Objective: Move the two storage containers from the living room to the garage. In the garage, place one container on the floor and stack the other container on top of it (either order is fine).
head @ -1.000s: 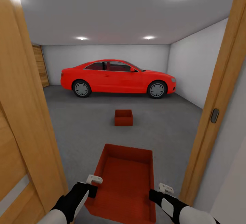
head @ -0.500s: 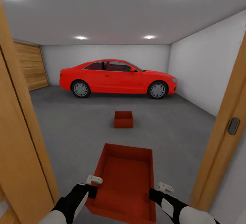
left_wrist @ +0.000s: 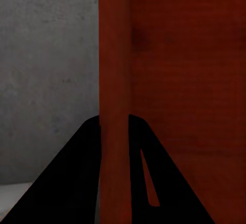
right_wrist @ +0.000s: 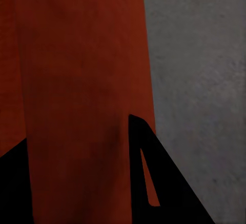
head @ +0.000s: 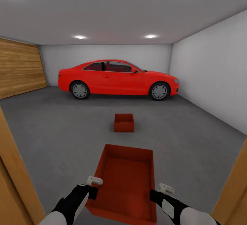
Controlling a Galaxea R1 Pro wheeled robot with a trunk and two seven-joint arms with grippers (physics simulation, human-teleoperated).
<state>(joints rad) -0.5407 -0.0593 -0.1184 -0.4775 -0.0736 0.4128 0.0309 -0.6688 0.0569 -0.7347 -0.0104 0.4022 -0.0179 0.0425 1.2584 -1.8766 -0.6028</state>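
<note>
**Q:** Head view: what has changed, and what does it mean for the task?

**A:** The wooden door frame that crowded both edges a second ago has slid outward to the lower corners (head: 13,180); the whole picture shifted, so the camera and base have advanced into the garage. The carried container (head: 125,182) sits unchanged between the left gripper (head: 92,188) and the right gripper (head: 155,193). By judgement, transport is nearly over and stacking is the step ahead.

**Q:** Count the things in this view.

**A:** Two storage containers: the carried one, and a second container (head: 124,122) resting on the dark grey floor (head: 61,129), ahead and well apart from the first. One red car (head: 118,78) stands beyond it, and one wood-panelled door (head: 20,67) is on the left wall.

**Q:** Left wrist view?

**A:** One container wall (left_wrist: 115,80) runs between the two dark fingers (left_wrist: 66,183); the jaws are clamped on that wall. Grey floor lies beyond.

**Q:** Right wrist view?

**A:** One red wall (right_wrist: 87,80) again passes between two dark fingers (right_wrist: 169,193), so these jaws likewise grip the carried container, with floor beside it
</note>
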